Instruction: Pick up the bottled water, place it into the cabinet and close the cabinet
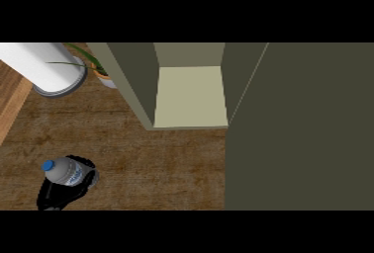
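The bottled water is a clear bottle with a blue cap, seen from above at the lower left over the wooden counter. My left hand comes in from the lower edge and is curled round the bottle, which hides most of its fingers. The cabinet stands at the back of the counter with its pale inner shelf showing and nothing on it. Its dark olive door is swung open and fills the right side of the view. My right hand shows nowhere.
A thick white cylinder with a grey end reaches in from the upper left. To the right of it is a potted plant. Bare wooden counter lies between the bottle and the cabinet. A lighter wood strip runs along the left edge.
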`<state>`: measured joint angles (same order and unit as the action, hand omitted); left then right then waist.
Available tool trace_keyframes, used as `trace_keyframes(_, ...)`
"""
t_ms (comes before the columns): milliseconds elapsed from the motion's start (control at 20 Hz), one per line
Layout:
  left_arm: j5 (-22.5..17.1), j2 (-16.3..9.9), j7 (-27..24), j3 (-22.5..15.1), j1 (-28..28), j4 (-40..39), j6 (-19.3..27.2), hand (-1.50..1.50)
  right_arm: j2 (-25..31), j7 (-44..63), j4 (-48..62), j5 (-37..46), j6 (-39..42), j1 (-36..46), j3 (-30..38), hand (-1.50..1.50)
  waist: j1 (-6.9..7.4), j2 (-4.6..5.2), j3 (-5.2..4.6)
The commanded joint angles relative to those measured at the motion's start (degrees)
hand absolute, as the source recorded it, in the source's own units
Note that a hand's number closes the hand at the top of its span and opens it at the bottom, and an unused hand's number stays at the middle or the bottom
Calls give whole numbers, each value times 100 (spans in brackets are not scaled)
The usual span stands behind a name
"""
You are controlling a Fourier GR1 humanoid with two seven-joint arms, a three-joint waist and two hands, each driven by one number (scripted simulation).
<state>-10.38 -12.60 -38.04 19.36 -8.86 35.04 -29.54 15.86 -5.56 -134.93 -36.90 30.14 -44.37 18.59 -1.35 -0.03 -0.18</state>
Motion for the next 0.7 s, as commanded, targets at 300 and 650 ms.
trace_keyframes(300,-248,158,-290,181,-542,-279,255,150,10,435,-1235,-670,-289,-411,124,-150,18,9,0)
trace_keyframes(650,-61,399,-765,-21,-525,128,749,150,-40,282,-1287,-717,-159,-662,212,-150,25,-15,8)
